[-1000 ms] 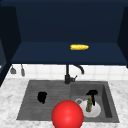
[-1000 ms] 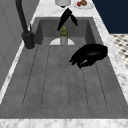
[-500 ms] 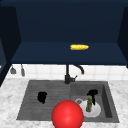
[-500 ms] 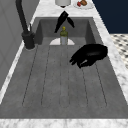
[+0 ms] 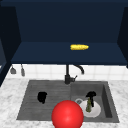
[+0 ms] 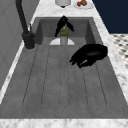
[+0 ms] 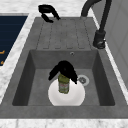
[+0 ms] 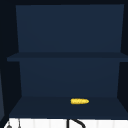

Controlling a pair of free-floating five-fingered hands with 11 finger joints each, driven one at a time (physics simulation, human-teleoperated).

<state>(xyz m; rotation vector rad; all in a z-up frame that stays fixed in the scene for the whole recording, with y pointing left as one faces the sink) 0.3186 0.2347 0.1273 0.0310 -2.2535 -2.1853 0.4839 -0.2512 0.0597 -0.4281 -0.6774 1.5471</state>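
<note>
Under your right hand (image 7: 63,69), down in the sink basin (image 7: 100,85), a small green bottle (image 7: 63,84) stands upright on a white plate (image 7: 75,96). Your fingers drape down round its neck and cap, spread open, not pinching the top. Judge the bottle light, stiff and likely slick, and tall enough to topple; a hold lower on the body, below the hand, looks steadier than the cap. Well off to the side, your left hand (image 6: 88,55) hovers above the ribbed draining board (image 6: 50,82), fingers loosely curled on nothing.
</note>
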